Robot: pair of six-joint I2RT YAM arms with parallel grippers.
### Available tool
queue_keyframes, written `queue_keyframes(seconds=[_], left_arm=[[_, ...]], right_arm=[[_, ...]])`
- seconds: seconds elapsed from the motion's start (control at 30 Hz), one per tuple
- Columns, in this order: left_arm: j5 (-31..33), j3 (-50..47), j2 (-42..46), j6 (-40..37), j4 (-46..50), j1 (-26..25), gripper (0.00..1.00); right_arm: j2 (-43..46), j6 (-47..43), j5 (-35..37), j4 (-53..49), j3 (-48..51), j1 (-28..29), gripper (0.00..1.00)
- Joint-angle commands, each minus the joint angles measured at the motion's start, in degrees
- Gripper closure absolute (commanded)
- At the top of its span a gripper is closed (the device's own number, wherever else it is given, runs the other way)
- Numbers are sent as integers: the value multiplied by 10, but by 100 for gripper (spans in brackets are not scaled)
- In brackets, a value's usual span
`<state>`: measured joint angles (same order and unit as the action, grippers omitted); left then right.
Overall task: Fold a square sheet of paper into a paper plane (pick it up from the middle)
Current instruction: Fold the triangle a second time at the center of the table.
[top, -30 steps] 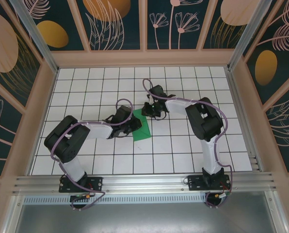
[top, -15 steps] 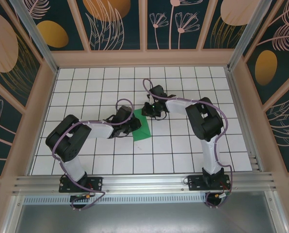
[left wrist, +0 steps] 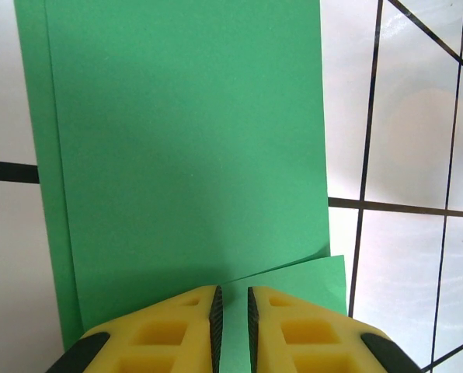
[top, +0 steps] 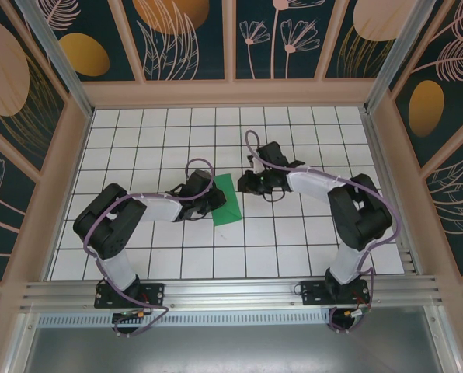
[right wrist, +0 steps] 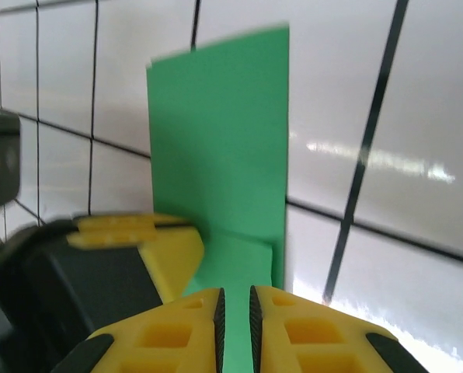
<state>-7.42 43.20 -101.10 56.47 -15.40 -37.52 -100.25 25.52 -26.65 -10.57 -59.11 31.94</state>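
Note:
The square sheet of paper (top: 230, 203) lies folded into a narrow bright green rectangle on the white grid, and no paper plane shape shows. My left gripper (top: 214, 199) rests on its left edge. From the left wrist, the jaws (left wrist: 232, 291) stand almost shut, tips down on the paper (left wrist: 185, 155), where a lower layer pokes out askew. My right gripper (top: 252, 184) sits just right of the paper's far corner. Its jaws (right wrist: 234, 291) leave only a thin slit, over the paper (right wrist: 224, 155). The left gripper's yellow fingers (right wrist: 165, 249) show beside it.
The tiled table (top: 294, 249) is boxed in by wooden side walls (top: 57, 194) and a back wall (top: 231, 92). An aluminium rail (top: 231, 291) runs along the near edge by both arm bases. The right arm's cable loops above its wrist (top: 251, 140).
My right gripper has drawn back to the right, off the paper's far edge, and its jaws have eased slightly. The left gripper and the paper have stayed put.

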Motion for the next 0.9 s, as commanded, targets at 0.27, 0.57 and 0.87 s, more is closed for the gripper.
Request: queue_keyframes(seconds=[0.27,0.57,0.87], left_arm=[[20,0,-15,17,29,-2,81],[27,0,-16,22,35,-2,81],[35,3,-23,27,46,-2,81]], right_arm=[[-16,-35,-58,-4,38,36,82],[-40,-49,-85,6,39,46,87],[-40,-78,-89,-6,46,53,87]])
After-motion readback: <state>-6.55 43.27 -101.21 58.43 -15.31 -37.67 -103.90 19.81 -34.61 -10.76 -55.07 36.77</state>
